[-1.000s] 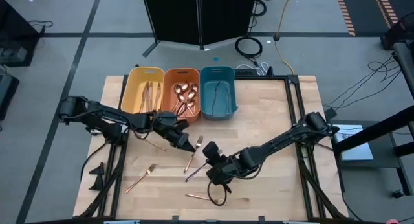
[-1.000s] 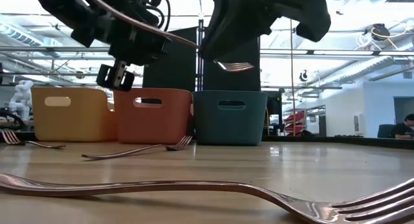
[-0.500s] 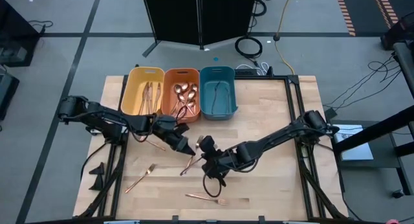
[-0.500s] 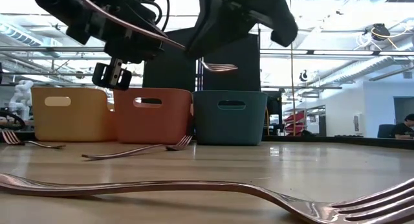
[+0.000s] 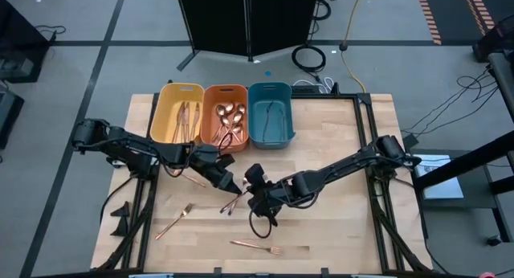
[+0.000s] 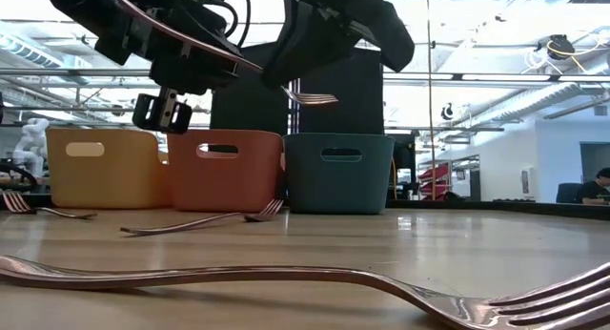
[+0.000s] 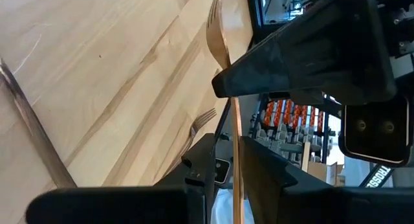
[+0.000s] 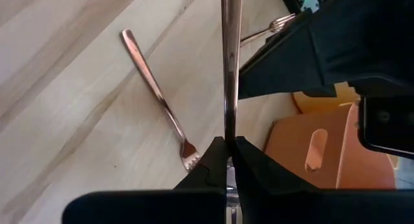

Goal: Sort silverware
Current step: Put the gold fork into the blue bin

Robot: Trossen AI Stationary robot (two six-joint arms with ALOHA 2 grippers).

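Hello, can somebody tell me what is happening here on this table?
Two robot arms are sorting copper silverware into three bins. The right tool is shut on a fork, held above the table, and the left tool is right beside it at the same fork, like a handover. Knives lie in the yellow bin, spoons in the orange bin; the teal bin has a fork in it. Other forks lie on the table.

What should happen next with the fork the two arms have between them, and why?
Probably close the left gripper on the fork. The right gripper is shut on it in the air, and the handle runs between the left fingers, which seem to stand slightly clear of it.
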